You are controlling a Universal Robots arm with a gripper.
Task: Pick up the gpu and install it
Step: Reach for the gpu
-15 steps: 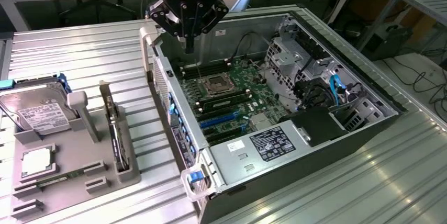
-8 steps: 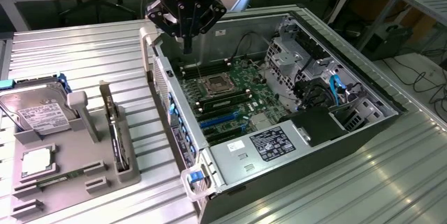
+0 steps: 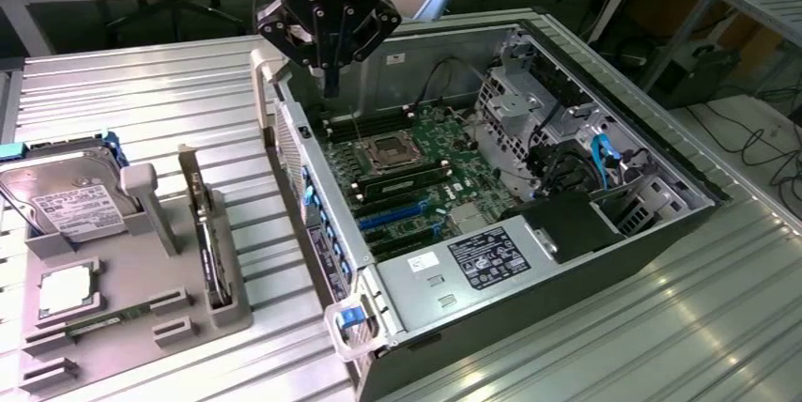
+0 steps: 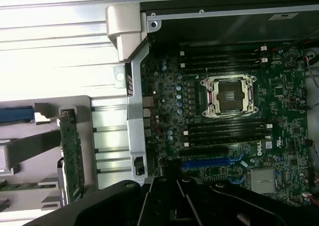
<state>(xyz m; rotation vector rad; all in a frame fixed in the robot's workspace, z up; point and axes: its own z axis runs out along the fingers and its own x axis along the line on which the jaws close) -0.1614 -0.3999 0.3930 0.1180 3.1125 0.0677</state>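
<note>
The gripper (image 3: pixel 331 87) hangs with its fingers pressed together and nothing between them, poised above the far corner of the open computer case (image 3: pixel 564 322), over the case's wall on the side nearest the parts holder (image 3: pixel 131 275). It carries no load, so the pickup has not yet been made. The gpu (image 3: pixel 206 231) is outside the case, well apart from the gripper, standing on its long edge in a narrow slot of the grey holder that sits on the ribbed metal table (image 3: pixel 150 101) beside the case. Standing it on edge seems deliberate: the thin top edge is left free for two fingers to pinch from above, and the card is already turned the way it would drop into a slot. The same holder keeps a hard drive (image 3: pixel 69 200) propped upright and a CPU chip (image 3: pixel 69 291) lying flat in its own recess, each farther from the case than the gpu, so every part has a fixed, known place. The case lies on its side with the panel off, which turns the motherboard (image 3: pixel 414 177) face up and opens the blue expansion slots (image 3: pixel 401 219) to a straight descent; they lie inside the case, just beyond the CPU socket (image 3: pixel 386 153) toward the case's near end. None of those slots holds a card, so I judge the task to be at its very start
</note>
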